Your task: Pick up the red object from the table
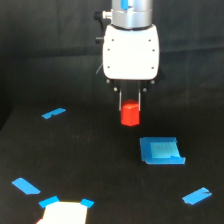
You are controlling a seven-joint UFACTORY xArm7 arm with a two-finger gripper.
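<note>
The red object (130, 114) is a small bright red-orange block, held between the two thin fingers of my gripper (130, 111). The gripper is shut on it, under the white wrist housing (131, 52) at the top middle of the exterior view. The block appears to hang a little above the black table (90, 165), though I cannot tell the exact gap. A finger stands on each side of the block, whose top half lies between them.
A flat blue square piece (161, 150) lies just below and to the exterior view's right of the block. Blue tape strips lie at the left (53, 113), lower left (26, 185) and lower right (196, 196). A white patch with blue corners (64, 212) sits at the bottom edge.
</note>
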